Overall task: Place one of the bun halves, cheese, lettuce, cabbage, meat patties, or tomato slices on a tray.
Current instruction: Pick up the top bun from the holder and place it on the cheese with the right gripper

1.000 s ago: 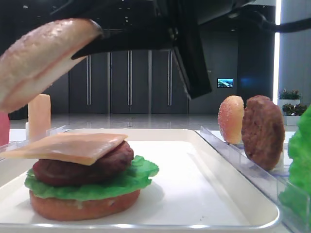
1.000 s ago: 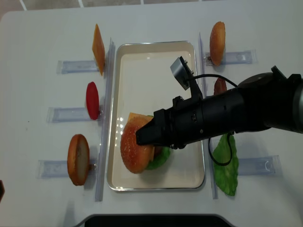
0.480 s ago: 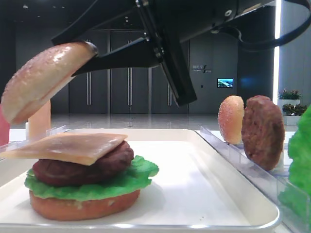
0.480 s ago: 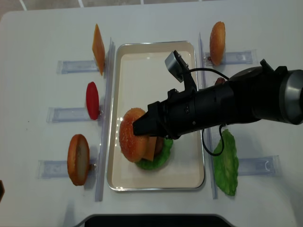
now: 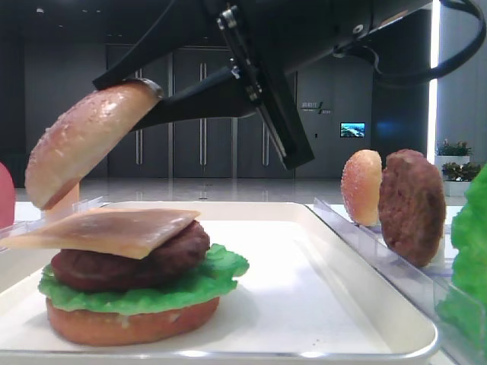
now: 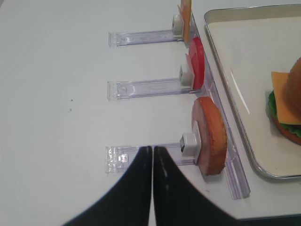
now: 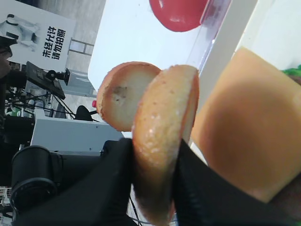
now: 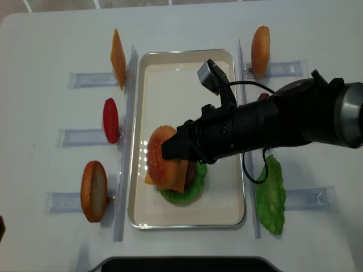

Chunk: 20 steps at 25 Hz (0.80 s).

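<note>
My right gripper [image 8: 170, 154] is shut on a glossy bun half [image 8: 161, 164], holding it tilted just above a stack at the near end of the white tray [image 8: 187, 52]. From the bottom, the stack is a bun base [image 5: 129, 323], green lettuce [image 5: 160, 293], a meat patty [image 5: 133, 262] and a cheese slice [image 5: 106, 228]. In the right wrist view the black fingers [image 7: 117, 160] clamp the bun half [image 7: 164, 127] on both sides. Off to the left, my left gripper [image 6: 152, 149] hangs shut and empty over the table by a clear rack.
Clear racks flank the tray. The left ones hold a cheese slice [image 8: 118, 58], a tomato slice [image 8: 110, 120] and a bun half [image 8: 93, 191]. The right ones hold a bun half [image 8: 260, 43], a patty [image 5: 411, 205] and lettuce [image 8: 270, 195].
The right gripper has carried the bun half across and lower, so it now hangs closer over the cheese-topped stack. The left gripper has not moved.
</note>
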### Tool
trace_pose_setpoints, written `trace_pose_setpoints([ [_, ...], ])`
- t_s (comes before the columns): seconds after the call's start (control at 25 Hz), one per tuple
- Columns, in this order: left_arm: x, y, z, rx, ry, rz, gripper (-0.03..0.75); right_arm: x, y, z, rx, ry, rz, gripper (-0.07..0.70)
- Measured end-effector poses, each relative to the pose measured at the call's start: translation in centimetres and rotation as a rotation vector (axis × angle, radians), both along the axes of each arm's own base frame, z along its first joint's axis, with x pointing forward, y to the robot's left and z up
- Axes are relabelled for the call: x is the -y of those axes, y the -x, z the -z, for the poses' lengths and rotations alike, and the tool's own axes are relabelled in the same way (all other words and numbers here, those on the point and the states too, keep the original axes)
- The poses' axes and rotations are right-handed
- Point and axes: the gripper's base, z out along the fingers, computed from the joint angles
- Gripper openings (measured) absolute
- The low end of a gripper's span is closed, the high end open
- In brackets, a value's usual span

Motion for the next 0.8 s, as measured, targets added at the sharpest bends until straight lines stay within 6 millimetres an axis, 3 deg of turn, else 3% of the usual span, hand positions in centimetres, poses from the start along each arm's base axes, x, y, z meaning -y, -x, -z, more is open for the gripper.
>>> trace_pose_setpoints([
  [0.8,0.0,0.0,0.0,0.0,0.0,0.0,-0.001,0.24,0.05,0.51,0.039,0.065,-0.025,0.202],
])
